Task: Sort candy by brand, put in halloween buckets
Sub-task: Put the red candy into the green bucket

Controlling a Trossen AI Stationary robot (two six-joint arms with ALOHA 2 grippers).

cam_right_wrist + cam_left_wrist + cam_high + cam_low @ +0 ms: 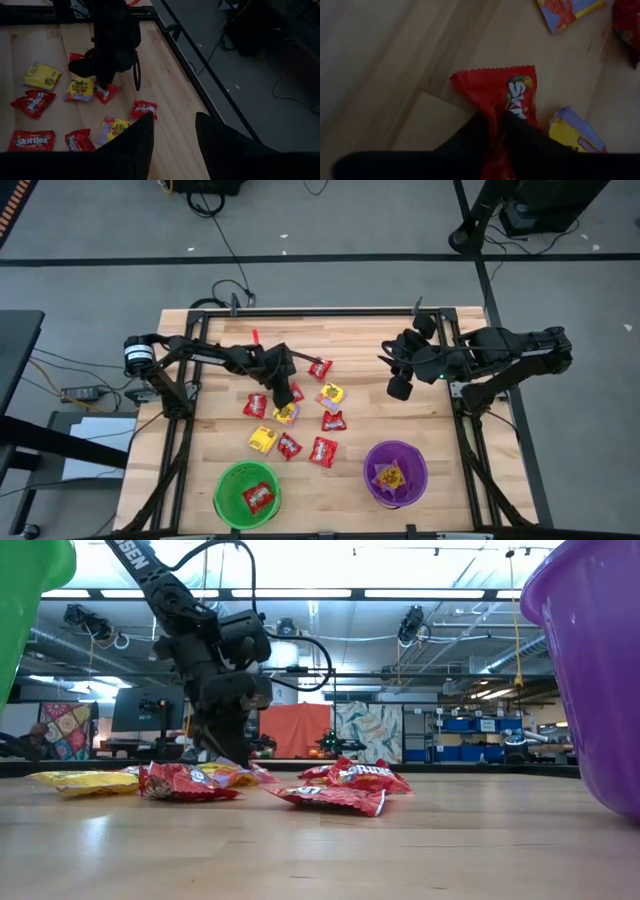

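"Skittles" stands in pale letters on the red packets: fully legible on the red packet (31,141) at the counter's near edge in the right wrist view, and on another red packet (144,107) nearby. The left wrist view shows "Sk" on the pinched red packet (505,95). One yellow packet's print reads "Sour Patch".

Candy (290,420): I see it spread mid-surface (200,440), behind both buckets.
Left bucket (247,493): one packet in it.
Right bucket (395,472): one packet in it.
Left gripper (294,394): on the candy.
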